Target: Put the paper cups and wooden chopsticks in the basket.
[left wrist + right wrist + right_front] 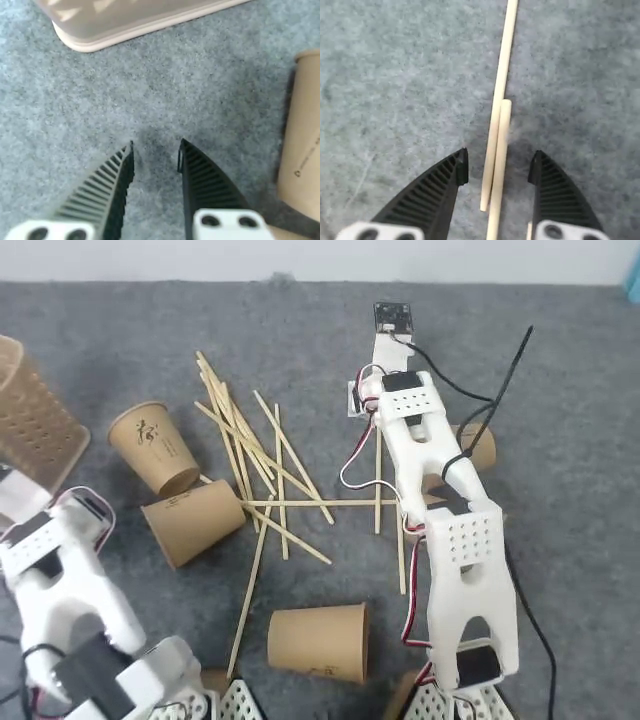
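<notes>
Right wrist view — right gripper [500, 151] spread — two chopsticks [502, 125] run lengthwise between its jaws.

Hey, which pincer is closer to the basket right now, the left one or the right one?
Left. The left pincer sits open just short of the basket, beside its edge. The right pincer is far off on the other side, open astride two chopsticks.
</notes>
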Controlling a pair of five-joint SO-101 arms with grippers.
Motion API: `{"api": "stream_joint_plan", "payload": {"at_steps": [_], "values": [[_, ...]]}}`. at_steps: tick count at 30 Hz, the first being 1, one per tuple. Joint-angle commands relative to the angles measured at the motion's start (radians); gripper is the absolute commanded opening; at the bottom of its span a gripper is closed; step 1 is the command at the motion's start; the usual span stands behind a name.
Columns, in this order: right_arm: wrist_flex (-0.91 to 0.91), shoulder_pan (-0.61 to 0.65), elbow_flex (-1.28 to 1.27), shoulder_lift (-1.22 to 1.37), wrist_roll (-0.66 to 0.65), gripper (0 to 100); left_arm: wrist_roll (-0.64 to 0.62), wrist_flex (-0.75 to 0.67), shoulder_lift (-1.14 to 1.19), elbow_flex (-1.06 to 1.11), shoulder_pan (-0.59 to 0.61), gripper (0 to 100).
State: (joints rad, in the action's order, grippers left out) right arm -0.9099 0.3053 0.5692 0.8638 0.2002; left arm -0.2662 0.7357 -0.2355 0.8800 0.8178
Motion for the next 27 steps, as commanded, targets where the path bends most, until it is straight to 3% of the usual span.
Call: {"api": "stream_joint_plan", "payload": {"at_steps": [1, 4, 9, 21, 27], "values": [[0.019, 0.004, 0.014, 0.012, -0.091, 13.9, -0.002, -0.012, 0.000, -0.030, -0.003, 14], [-0.016, 0.030, 0.037, 0.021, -0.141, 0.0, -0.002, -0.012, 0.000, -0.030, -0.003, 14], [-0.199, 0.099, 0.097, 0.019, -0.232, 0.9, 0.000, -0.012, 0.000, -0.030, -0.003, 14], [-0.886, 0.303, 0.433, 0.018, -0.454, 0.7, 0.000, -0.012, 0.000, -0.030, -0.003, 14], [-0.892, 0.306, 0.245, -0.139, -0.505, 0.7, 0.000, -0.017, 0.002, -0.030, -0.006, 14]]}}
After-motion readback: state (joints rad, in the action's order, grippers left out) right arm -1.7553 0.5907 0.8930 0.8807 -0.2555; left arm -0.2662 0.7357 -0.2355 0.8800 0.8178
